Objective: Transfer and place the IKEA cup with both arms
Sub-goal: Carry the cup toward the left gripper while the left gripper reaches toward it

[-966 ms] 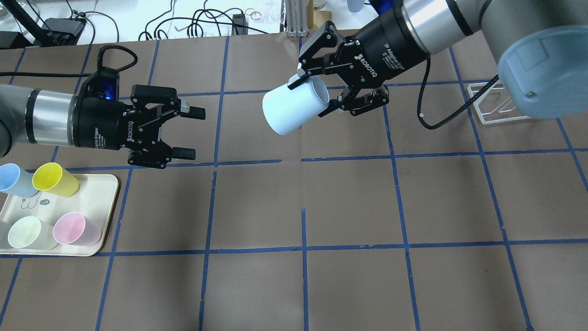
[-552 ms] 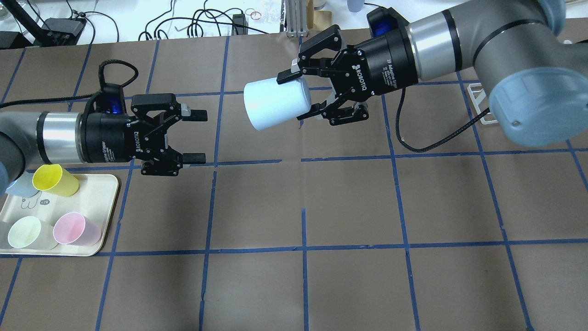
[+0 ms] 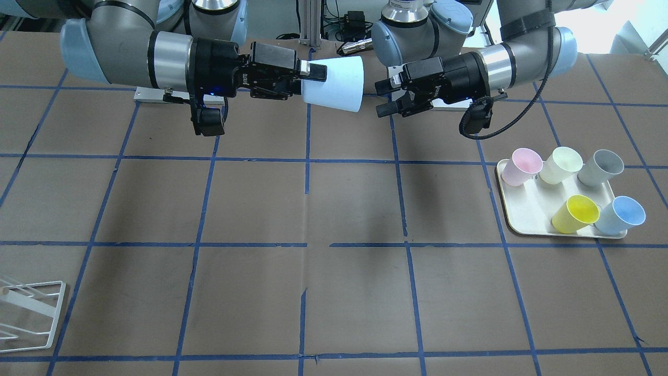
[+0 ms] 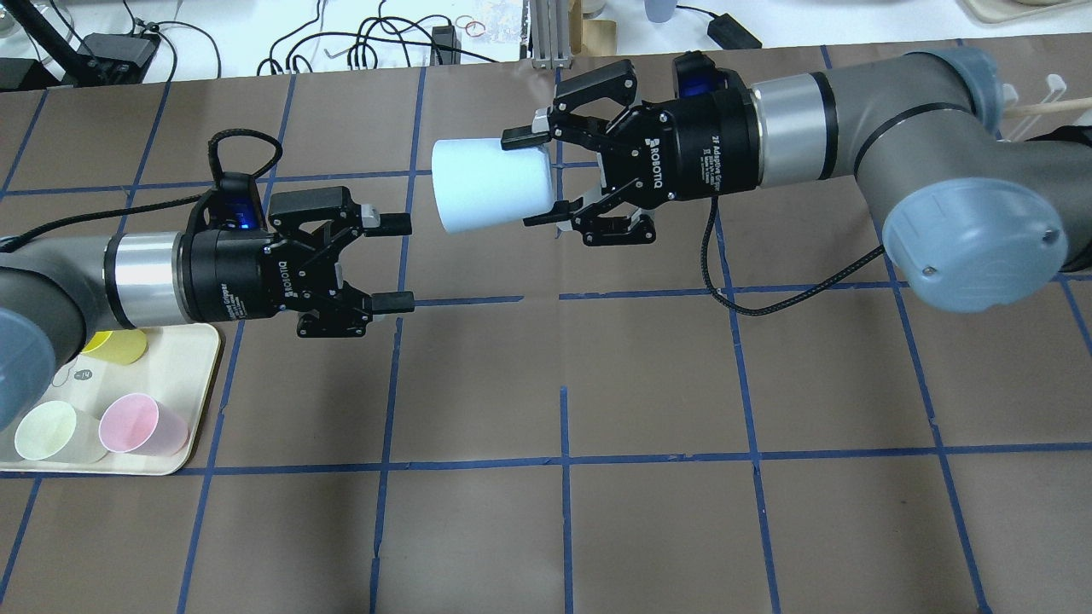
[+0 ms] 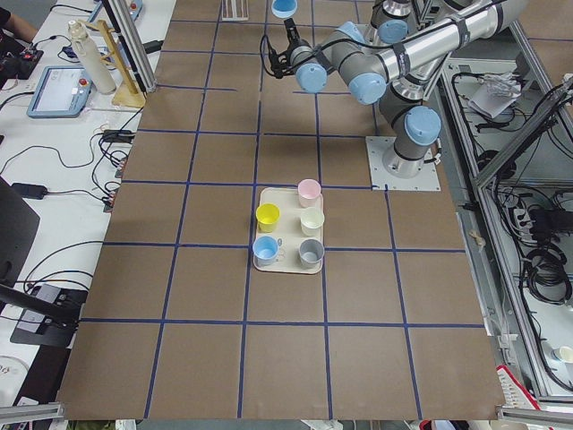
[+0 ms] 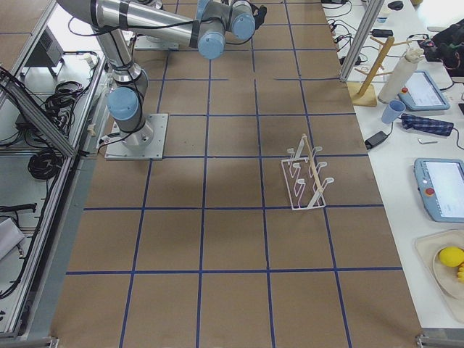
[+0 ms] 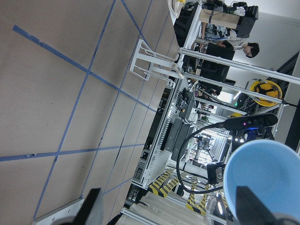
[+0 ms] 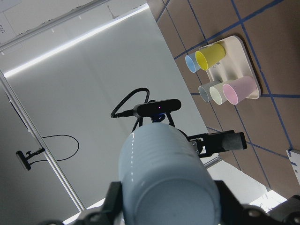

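IKEA cup [image 4: 488, 186]: off the table, lying on its side, clamped between the jaws of the right gripper [image 4: 531, 179]. The jaws are closed onto the narrow base end, one finger on each side of the wall. The wide mouth points away from the right palm, toward the left gripper [image 4: 397, 262].

Left wrist view: the cup's bright blue inside faces that camera. It sits over toward one finger, not centred in the jaw opening.

Left gripper: jaws spread wide, nothing between them. The fingertips are just short of the cup's mouth with a small gap showing, no contact. The two grippers are level and face each other above the brown papered table [image 4: 648, 384].

Behind the left jaws, on the wrist side and well apart from the held cup: cream tray [image 3: 509, 222] carrying a pink cup [image 3: 524, 164], pale-green cup [image 3: 561, 163], grey cup [image 3: 600, 167], yellow cup [image 3: 576, 213] and second blue cup [image 3: 621, 214].
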Controlling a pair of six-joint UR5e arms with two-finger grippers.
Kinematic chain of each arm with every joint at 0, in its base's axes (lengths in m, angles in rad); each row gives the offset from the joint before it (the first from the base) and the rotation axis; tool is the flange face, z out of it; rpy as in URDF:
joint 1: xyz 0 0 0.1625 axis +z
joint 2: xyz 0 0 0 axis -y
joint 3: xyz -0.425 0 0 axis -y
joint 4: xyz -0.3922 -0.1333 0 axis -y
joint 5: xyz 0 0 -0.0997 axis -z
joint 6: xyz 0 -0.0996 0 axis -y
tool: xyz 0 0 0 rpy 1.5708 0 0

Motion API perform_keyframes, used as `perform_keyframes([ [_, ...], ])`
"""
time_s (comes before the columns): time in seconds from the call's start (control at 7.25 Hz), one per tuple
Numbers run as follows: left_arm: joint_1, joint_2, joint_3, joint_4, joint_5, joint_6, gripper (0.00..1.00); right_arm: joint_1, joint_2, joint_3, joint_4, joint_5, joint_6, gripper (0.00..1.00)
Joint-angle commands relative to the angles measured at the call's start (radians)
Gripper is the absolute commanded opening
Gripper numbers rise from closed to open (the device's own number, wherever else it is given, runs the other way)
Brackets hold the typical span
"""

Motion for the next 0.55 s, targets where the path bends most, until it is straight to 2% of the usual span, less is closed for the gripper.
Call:
perform_keyframes([
  [0.0,-0.009,0.003,-0.004,0.001,-0.059,0.002,1.0,0.001,0.004,0.025,0.007,0.06,-0.001,0.0],
  [0.41,-0.041,-0.005,-0.007,0.001,-0.192,0.003,1.0,0.004,0.004,0.048,0.007,0.108,0.003,0.0],
])
